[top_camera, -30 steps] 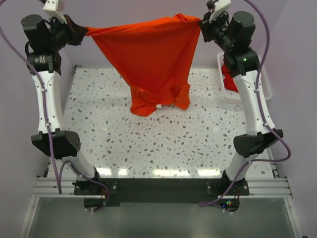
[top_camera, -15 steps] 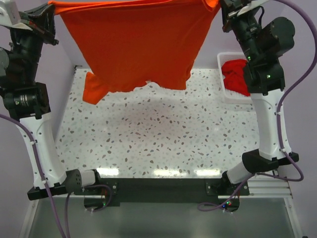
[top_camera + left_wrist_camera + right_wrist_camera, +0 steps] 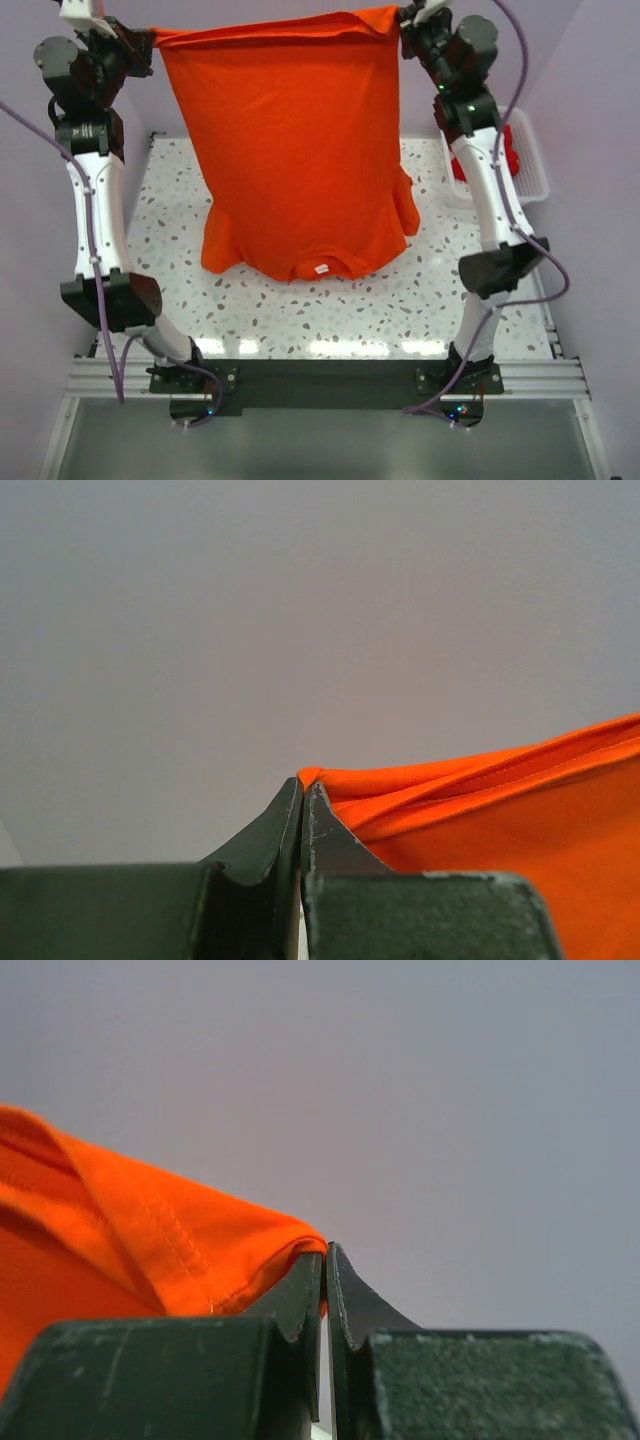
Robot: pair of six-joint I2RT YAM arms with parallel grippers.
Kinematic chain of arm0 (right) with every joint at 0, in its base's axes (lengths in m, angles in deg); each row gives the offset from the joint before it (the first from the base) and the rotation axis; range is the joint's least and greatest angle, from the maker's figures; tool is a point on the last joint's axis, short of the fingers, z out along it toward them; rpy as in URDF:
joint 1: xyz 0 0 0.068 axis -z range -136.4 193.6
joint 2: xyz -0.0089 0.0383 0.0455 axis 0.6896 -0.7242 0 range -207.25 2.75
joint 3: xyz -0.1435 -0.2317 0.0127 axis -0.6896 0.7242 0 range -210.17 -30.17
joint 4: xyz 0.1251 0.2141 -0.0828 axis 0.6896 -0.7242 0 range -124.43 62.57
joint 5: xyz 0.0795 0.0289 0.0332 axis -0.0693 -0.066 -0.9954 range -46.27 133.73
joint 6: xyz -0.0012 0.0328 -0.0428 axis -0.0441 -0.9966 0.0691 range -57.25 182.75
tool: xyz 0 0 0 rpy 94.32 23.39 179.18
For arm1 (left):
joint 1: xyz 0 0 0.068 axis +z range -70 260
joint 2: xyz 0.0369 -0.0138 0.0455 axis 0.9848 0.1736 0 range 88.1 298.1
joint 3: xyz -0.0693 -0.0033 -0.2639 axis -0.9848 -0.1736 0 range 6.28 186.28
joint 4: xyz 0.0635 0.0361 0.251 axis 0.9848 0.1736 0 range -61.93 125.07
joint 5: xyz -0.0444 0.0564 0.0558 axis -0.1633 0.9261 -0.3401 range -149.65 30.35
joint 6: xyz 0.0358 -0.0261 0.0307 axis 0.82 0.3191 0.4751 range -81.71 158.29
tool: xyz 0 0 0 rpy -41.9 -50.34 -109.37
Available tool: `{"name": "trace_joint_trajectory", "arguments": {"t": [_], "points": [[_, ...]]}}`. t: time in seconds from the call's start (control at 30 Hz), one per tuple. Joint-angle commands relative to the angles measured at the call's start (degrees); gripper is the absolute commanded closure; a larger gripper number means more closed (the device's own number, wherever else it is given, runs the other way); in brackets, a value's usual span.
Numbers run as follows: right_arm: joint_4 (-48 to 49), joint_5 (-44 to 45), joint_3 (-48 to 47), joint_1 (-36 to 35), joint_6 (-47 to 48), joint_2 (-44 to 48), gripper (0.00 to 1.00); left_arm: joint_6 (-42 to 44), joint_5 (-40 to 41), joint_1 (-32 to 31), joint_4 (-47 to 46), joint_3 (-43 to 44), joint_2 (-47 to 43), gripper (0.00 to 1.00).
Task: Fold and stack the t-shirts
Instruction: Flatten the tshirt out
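A bright orange-red t-shirt hangs spread out between my two raised arms, hem at the top, neck and sleeves swinging above the table. My left gripper is shut on its top left corner; the cloth shows pinched at the fingertips in the left wrist view. My right gripper is shut on the top right corner, the hem pinched there in the right wrist view. A deeper red t-shirt lies in the basket, mostly hidden behind my right arm.
A white lattice basket stands at the table's right edge. The speckled table runs in front of the hanging shirt. Lilac walls close in the back and sides.
Both arms have moved back and down from their highest point. The shirt now hangs full length with its neck and sleeves above the table, where before it swung bunched.
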Motion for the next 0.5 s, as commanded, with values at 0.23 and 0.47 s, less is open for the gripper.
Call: {"name": "trace_joint_trajectory", "arguments": {"t": [0.23,0.47], "points": [[16.9,4.8,-17.4,0.7,-0.4,-12.8,1.0,-0.1,6.2,1.6,-10.5,22.5,13.0,1.0],[22.8,-1.4,-9.1,0.8,-0.4,-7.0,1.0,6.3,7.2,1.8,-18.8,7.0,0.1,1.0]]}}
